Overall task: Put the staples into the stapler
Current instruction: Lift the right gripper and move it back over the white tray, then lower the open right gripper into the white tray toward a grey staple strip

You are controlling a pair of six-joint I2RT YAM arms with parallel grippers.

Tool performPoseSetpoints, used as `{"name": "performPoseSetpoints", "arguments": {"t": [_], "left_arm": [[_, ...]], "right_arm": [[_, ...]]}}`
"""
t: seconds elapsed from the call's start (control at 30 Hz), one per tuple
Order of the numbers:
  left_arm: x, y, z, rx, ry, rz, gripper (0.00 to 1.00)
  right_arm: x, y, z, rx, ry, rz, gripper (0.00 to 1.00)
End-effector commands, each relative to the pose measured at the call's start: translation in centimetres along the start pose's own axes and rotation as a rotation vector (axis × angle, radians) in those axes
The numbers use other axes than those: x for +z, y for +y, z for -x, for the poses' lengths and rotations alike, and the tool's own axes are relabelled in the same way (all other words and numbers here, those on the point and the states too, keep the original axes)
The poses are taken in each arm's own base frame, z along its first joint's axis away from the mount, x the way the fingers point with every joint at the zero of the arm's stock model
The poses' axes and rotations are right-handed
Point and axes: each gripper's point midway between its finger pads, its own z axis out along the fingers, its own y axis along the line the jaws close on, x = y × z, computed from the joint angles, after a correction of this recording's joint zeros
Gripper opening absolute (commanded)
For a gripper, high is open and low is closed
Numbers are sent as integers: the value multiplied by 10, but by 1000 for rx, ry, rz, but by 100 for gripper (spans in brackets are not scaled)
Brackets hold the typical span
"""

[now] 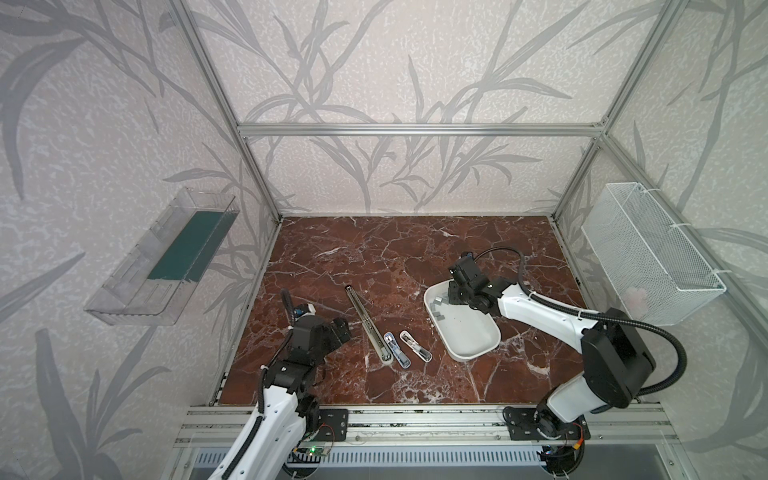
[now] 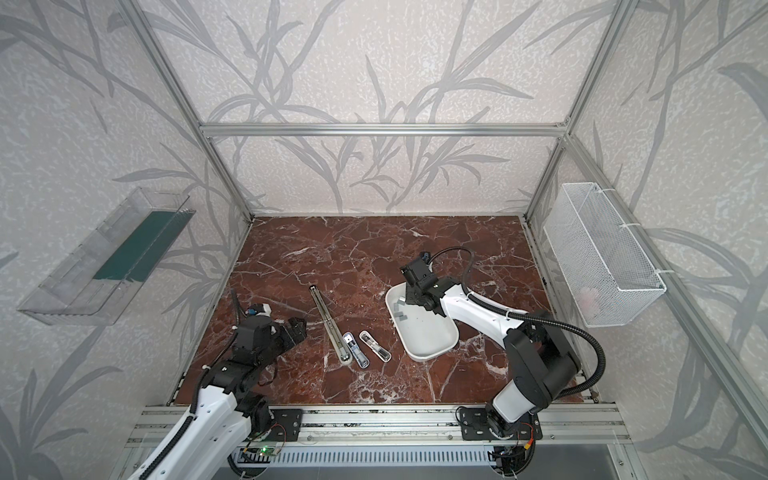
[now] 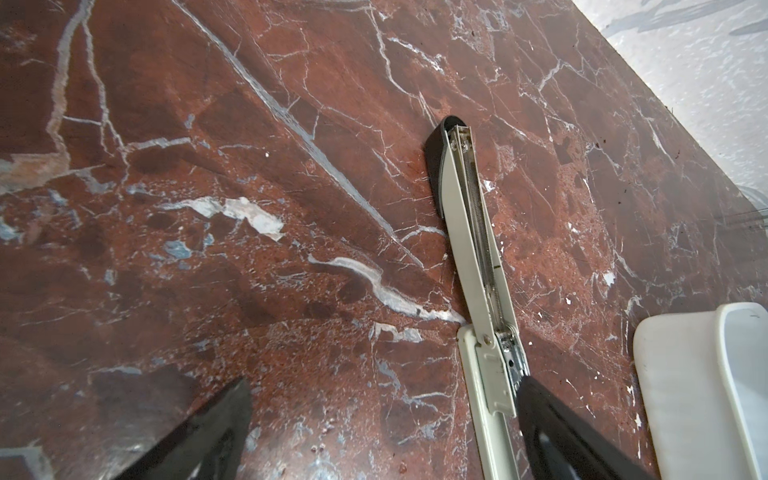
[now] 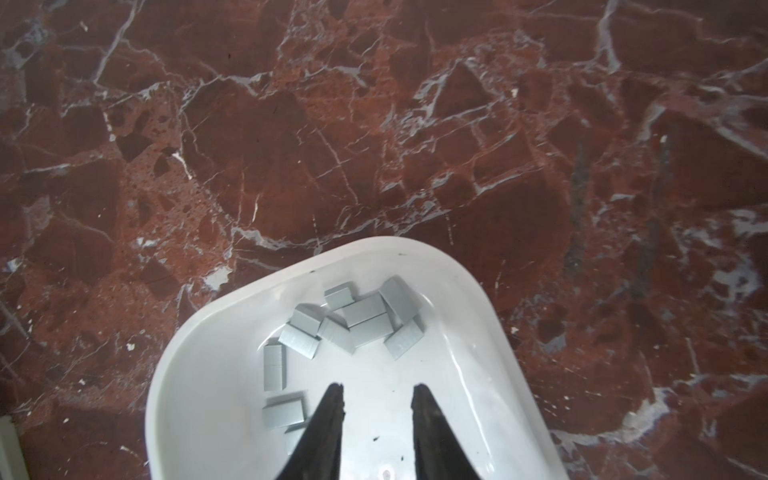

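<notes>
Beyond the white tray (image 1: 469,336) the table (image 1: 374,249) lies open. Left of the tray, the long opened stapler (image 1: 368,324) and two mini staplers (image 1: 397,350) lie side by side, gaps narrow. At the tray's far end, staples (image 4: 365,320) crowd together.

I see the tray (image 1: 473,338) on the surface (image 1: 374,257), right of centre, with the staples (image 4: 357,320) heaped in its far end. My right end effector (image 4: 378,395) hangs over the tray, just beside them. Left of the tray lie two small staplers (image 1: 397,351), then the long stapler (image 1: 368,322). My left end effector (image 3: 384,384) sits left of that.
</notes>
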Motion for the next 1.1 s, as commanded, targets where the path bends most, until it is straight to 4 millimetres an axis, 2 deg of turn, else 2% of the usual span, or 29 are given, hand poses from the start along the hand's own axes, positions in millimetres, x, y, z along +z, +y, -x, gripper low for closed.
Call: {"name": "performPoseSetpoints", "arguments": {"t": [0.0,0.13,0.23,0.43,0.67,0.83,1.07], "left_arm": [[-8,-10,13,8,-43,-29,99],[-11,-10,15,4,-61,-38,99],[-12,-10,16,0,-73,-44,99],[-11,-10,16,0,-72,-39,99],[-7,-10,15,4,-57,-34,99],[-6,-12,15,4,-51,-42,99],[-6,-14,16,5,-54,-48,99]], "right_arm": [[7,15,8,-70,8,50,31],[27,-4,-1,-32,91,17,31],[49,-15,-16,27,173,11,29],[73,-18,-26,61,239,16,29],[78,-21,-33,64,264,-5,29],[70,-32,-44,56,285,-54,28],[60,-38,-47,13,267,-85,30]]}}
